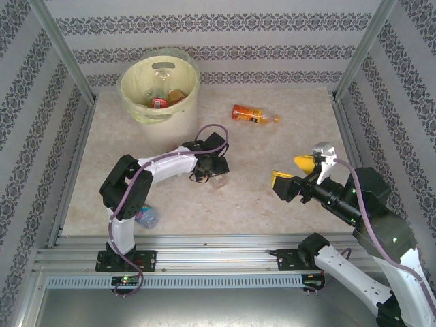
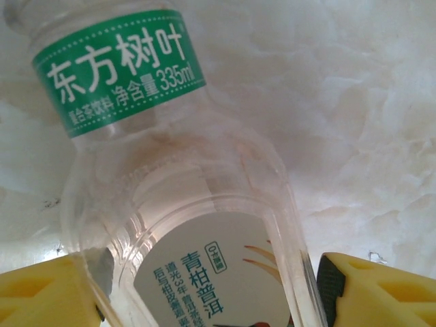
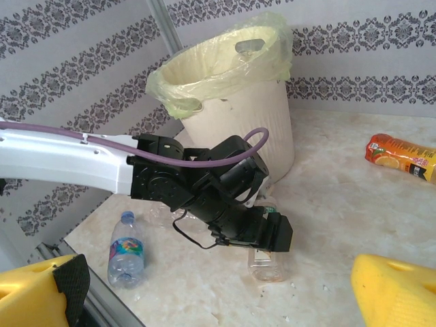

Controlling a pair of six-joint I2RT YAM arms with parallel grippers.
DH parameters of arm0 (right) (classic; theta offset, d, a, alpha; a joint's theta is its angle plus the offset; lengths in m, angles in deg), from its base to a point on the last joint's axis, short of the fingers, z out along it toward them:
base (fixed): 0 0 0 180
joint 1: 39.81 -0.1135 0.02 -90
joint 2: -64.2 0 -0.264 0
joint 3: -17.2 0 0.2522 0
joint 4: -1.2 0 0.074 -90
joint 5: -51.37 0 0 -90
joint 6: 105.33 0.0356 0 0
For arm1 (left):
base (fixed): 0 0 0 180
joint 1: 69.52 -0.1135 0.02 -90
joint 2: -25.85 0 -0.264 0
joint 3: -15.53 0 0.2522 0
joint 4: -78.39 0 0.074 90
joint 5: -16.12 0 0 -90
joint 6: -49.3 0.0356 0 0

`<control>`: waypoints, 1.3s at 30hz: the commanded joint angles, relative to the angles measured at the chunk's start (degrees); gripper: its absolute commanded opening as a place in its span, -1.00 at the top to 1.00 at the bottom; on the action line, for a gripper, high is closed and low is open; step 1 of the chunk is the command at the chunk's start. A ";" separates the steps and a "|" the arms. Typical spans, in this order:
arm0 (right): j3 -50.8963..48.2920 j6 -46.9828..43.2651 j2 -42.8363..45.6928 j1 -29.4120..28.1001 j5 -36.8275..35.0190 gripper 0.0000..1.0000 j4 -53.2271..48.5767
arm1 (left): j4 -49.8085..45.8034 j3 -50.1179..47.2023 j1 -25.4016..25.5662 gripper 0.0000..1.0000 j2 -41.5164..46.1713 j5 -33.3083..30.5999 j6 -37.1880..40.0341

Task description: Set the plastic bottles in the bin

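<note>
while left claw [image 2: 208, 293] straddles green-label bottle [image 2: 178, 174] | orange bottle [image 1: 253, 114] right of bin [image 1: 178, 113]

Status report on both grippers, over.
Left gripper straddles green-label bottle, grip unconfirmed. Right gripper open, empty. Orange-label bottle, blue-label bottle outside bin. Nothing blocking.

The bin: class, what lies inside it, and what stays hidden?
Inside the bin lie a red-labelled bottle, an orange-brown bottle and a clear bottle. Its near wall hides part of the bottom, so more may lie unseen.
</note>
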 commanded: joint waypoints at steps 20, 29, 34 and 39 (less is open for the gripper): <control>-0.46 0.51 0.40 -0.60 -0.50 -0.97 0.57 | -9.65 -3.83 0.86 -0.31 9.61 -0.16 12.08; -0.22 0.92 0.49 -0.60 0.02 -0.96 1.30 | -11.72 2.13 0.77 -0.26 14.78 6.03 24.71; -0.18 1.33 0.44 -0.60 0.46 -0.96 2.09 | -12.89 7.31 0.68 -0.25 17.48 8.43 29.57; 0.03 1.56 0.17 -0.60 0.78 -0.96 2.68 | -15.95 15.25 0.22 -0.25 18.01 9.87 33.51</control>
